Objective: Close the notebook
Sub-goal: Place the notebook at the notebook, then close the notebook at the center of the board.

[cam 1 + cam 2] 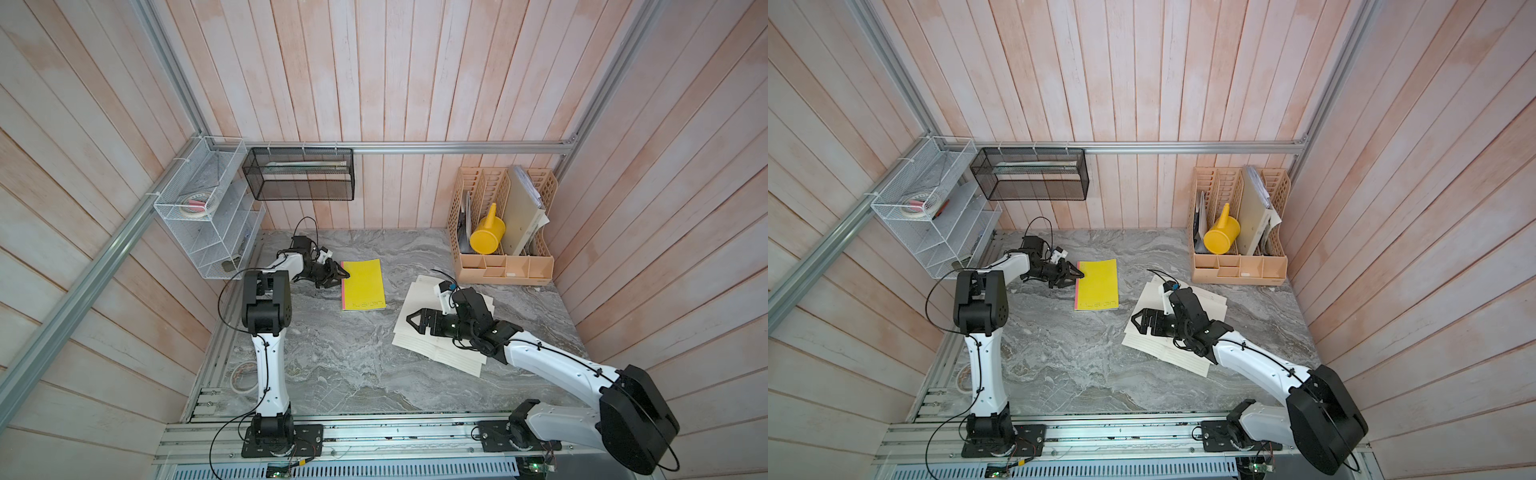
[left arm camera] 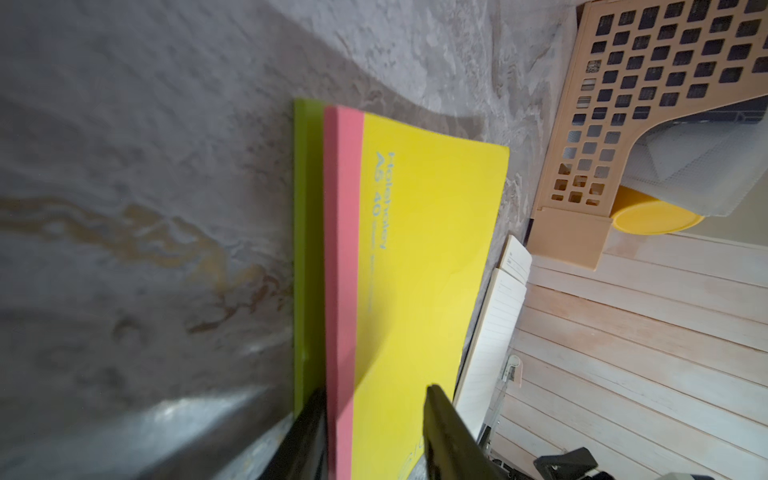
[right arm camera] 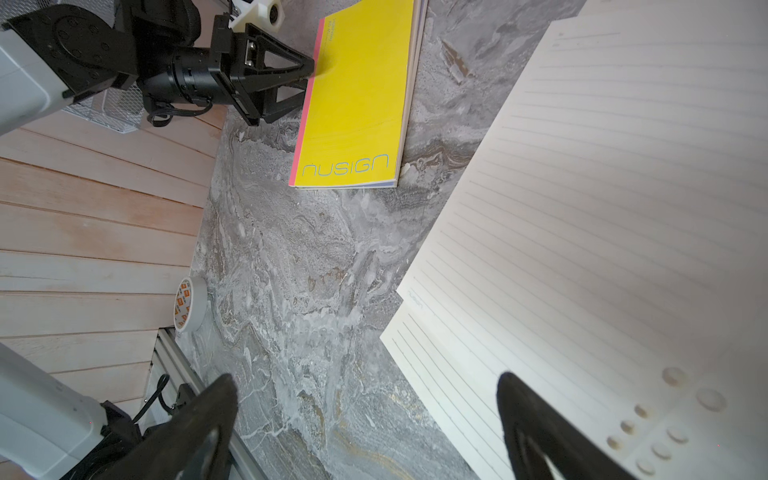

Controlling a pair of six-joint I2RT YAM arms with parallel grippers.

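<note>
Top views: notebook (image 1: 363, 284) lies shut, flat, slightly left and back of bench (image 1: 332, 365) centre | left wrist: left gripper (image 2: 374, 392) jaws parted astride its spine edge | right wrist: right gripper (image 3: 365, 378) jaws wide, empty, above loose sheets (image 3: 602, 208) | closing looks done; only withdrawal left

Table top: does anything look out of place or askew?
The yellow notebook lies closed and flat. Lined pages are fanned askew under the right arm, and a yellow watering can sits in the file organizer.
</note>
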